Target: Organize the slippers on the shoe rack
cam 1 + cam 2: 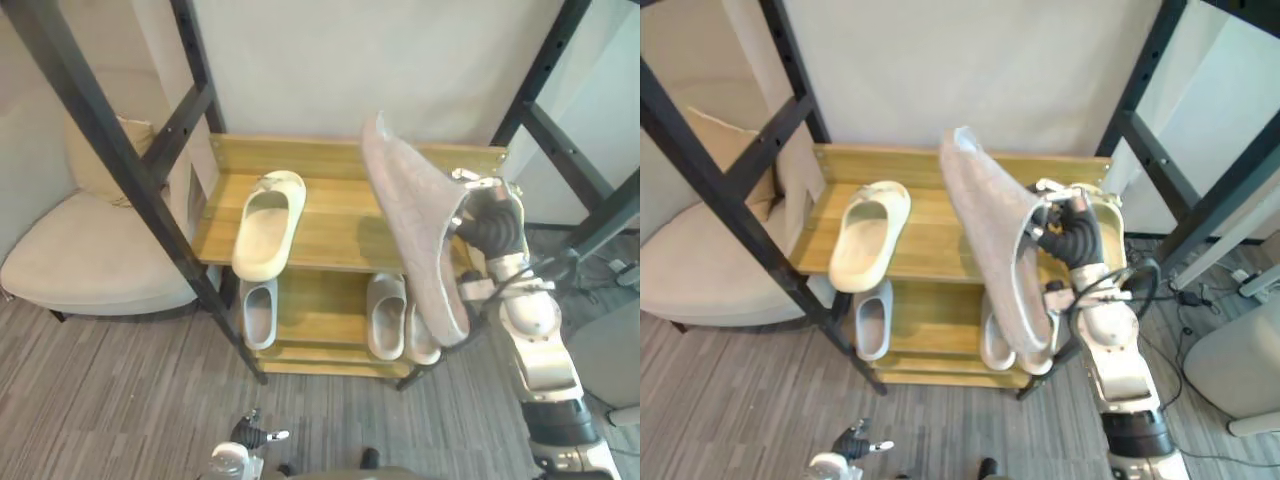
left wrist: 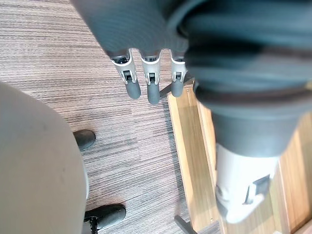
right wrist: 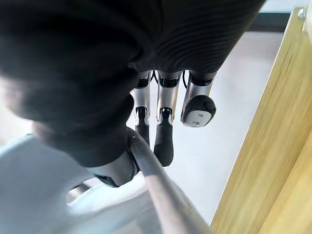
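Slippers are spread over the wooden shoe rack (image 1: 340,235), beside a beige armchair (image 1: 90,260). Low at the left, the left hand (image 2: 152,83) is seen with fingers straight and nothing held. A cream slipper (image 1: 268,222) is laid on the top shelf, its heel over the front edge. A pale grey slipper (image 1: 258,312) is set beneath it, and a pair (image 1: 385,315) further right on the lower shelf. Above the rack's right side a pinkish slipper (image 1: 415,225) is held sole-outward, its edge clasped by the curled fingers of the right hand (image 1: 490,225). It is judged light, foamy and slightly flexible, best taken by edge or strap. No writing can be read.
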You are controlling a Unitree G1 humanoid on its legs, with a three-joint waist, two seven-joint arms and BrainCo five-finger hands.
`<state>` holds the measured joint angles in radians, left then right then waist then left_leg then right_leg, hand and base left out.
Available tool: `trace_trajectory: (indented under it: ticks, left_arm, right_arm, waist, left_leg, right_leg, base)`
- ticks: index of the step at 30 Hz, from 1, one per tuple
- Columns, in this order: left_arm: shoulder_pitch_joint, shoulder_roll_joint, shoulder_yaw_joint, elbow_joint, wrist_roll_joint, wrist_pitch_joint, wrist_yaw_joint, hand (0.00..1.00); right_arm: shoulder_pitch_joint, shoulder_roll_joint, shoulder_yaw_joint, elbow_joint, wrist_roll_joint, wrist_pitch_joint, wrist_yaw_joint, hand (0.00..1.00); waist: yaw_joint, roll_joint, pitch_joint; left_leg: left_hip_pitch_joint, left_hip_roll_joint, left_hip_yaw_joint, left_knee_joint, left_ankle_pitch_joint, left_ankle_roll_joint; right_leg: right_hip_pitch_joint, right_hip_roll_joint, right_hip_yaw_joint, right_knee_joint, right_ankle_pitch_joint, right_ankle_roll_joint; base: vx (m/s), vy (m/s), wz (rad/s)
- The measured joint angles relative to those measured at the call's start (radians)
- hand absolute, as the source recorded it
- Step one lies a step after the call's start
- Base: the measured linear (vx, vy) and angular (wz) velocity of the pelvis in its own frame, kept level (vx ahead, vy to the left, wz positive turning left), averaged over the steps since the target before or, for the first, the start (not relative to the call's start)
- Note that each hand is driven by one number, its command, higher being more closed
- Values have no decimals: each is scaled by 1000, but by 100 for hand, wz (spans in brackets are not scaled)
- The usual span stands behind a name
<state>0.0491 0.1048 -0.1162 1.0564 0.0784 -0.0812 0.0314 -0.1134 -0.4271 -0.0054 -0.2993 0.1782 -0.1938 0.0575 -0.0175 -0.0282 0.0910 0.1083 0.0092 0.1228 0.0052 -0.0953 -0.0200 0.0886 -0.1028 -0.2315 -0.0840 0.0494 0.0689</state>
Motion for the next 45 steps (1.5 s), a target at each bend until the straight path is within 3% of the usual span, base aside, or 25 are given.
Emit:
trace_trajectory:
  ticks: [8, 14, 16, 20, 23, 31, 36, 40, 45]
  left_arm:
    - [2, -4, 0, 30, 0, -3, -19, 0]
    - [1, -3, 0, 36, 0, -9, -36, 0]
    - [-13, -4, -1, 35, -1, -24, -36, 0]
    - [-107, 4, -6, 34, -24, -40, -34, 0]
    - [-147, 6, -6, 19, -56, -47, -33, 0]
    - [-165, 28, 79, -90, -113, -69, -12, 0]
    - [-196, 48, 135, -126, -125, -69, 21, 0]
    - [-195, 69, 140, -94, -124, -34, 59, 0]
    - [-162, 63, 138, -72, -122, 8, 83, 0]
  right_arm:
    - [178, 30, 9, -38, 0, -4, 89, 100]
    - [201, -27, 141, -8, -21, -13, 141, 100]
    - [169, -65, 211, 43, -25, -27, 141, 100]
    - [-1, -169, 311, 127, -58, -35, 127, 100]
    - [-97, -233, 349, 173, -68, -35, 112, 100]
    - [-235, -267, 405, 160, -101, -42, 5, 100]
    - [-298, -199, 360, 160, -150, -36, -86, 100]
    - [-384, -138, 265, 206, -225, -2, -202, 100]
    - [-485, -65, 204, 356, -297, 52, -308, 100]
  waist:
    - [-10, 23, -26]
    - [-14, 28, -22]
    - [-12, 40, 10]
    - [-2, 59, 144]
    - [6, 75, 195]
    - [20, 63, 235]
    - [26, 61, 258]
    - [58, 44, 296]
    - [82, 43, 300]
  left_leg:
    - [6, 0, -5, 0, 0, 0]
    - [2, 1, -7, 21, -3, -2]
    - [-78, 9, -20, 126, -42, -1]
    - [-319, 11, -50, 427, -132, 8]
    - [-451, 11, -74, 573, -179, 5]
    - [-751, 35, -103, 880, -266, -11]
    - [-919, 48, -106, 1037, -298, -5]
    - [-1027, 52, -111, 1122, -314, 2]
    - [-1095, 68, -111, 1161, -317, 0]
  right_leg:
    - [10, 0, -6, -4, 1, 2]
    - [17, -4, -11, 5, 0, 2]
    - [-59, -18, -14, 128, -52, -1]
    - [-308, -78, -30, 493, -191, -17]
    - [-424, -108, -48, 638, -254, -30]
    - [-696, -167, -71, 962, -377, -58]
    - [-838, -206, -84, 1124, -438, -72]
    - [-940, -226, -82, 1217, -471, -82]
    - [-991, -240, -93, 1260, -487, -88]
  base:
    - [-30, -11, 1]
    - [-46, -8, 3]
    - [-102, 11, 16]
    - [-219, 0, 28]
    - [-211, 0, 34]
    - [-116, -21, 15]
    - [-98, -15, 20]
    - [-87, -16, 9]
    - [-63, -29, 13]
